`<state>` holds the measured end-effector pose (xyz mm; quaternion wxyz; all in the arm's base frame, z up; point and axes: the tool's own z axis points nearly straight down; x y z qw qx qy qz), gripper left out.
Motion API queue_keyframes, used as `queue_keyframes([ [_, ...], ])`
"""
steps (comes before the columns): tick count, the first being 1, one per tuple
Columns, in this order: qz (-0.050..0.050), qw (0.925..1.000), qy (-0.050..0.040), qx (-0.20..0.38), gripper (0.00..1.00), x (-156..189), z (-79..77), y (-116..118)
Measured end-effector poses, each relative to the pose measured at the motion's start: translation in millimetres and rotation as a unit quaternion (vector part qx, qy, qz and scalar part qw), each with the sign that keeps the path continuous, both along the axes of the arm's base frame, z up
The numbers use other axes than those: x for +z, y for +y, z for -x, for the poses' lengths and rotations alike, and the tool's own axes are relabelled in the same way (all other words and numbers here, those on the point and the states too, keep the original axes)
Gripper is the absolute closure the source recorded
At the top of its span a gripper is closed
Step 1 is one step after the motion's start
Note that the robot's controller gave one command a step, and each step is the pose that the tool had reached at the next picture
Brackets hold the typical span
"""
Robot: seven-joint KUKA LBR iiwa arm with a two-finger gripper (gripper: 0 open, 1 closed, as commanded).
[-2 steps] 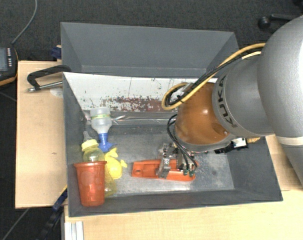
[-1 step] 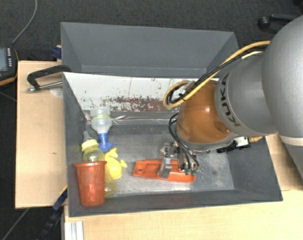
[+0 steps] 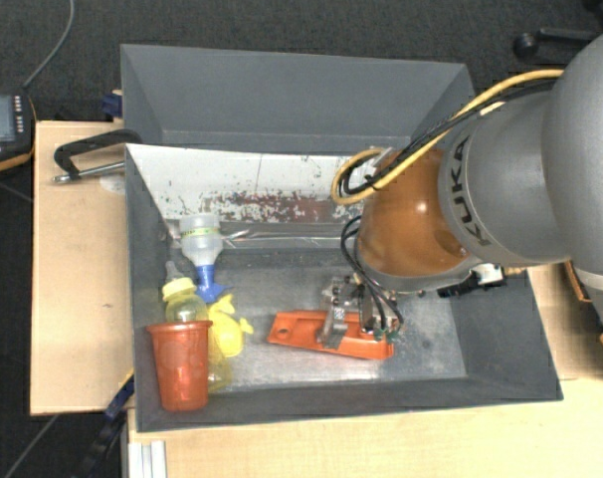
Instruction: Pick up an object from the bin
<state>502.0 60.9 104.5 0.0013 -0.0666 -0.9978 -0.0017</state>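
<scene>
1. Bin (image 3: pixel 282 98): grey metal, with loose things on its floor at the left and front.
2. Arm (image 3: pixel 520 187): reaches in from the right.
3. Orange piece (image 3: pixel 297 329): flat and long, lying front-centre on the floor.
4. Cup (image 3: pixel 182 364): red-orange, on its side in the front-left corner, against a yellow heap (image 3: pixel 225 329) with a clear funnel (image 3: pixel 200 239) behind.
5. Gripper (image 3: pixel 337 332): down on the orange piece's right half. Whether it is open or closed, I cannot tell.

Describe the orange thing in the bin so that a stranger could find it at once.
Start at the grey metal bin: the middle of its floor, near the front wall. There, partly under the pincer, lies a long, flat orange piece. It lies alone, apart from the red cup and yellow heap at the left.
</scene>
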Motion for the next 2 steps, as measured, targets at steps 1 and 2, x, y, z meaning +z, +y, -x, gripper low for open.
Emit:
queue_keyframes([
  [1,-0.001,1.0,-0.0043,0.0,1.0,22.5,-2.2,0.2],
  [2,-0.001,1.0,-0.007,0.0,1.0,32.6,-3.7,0.5],
])
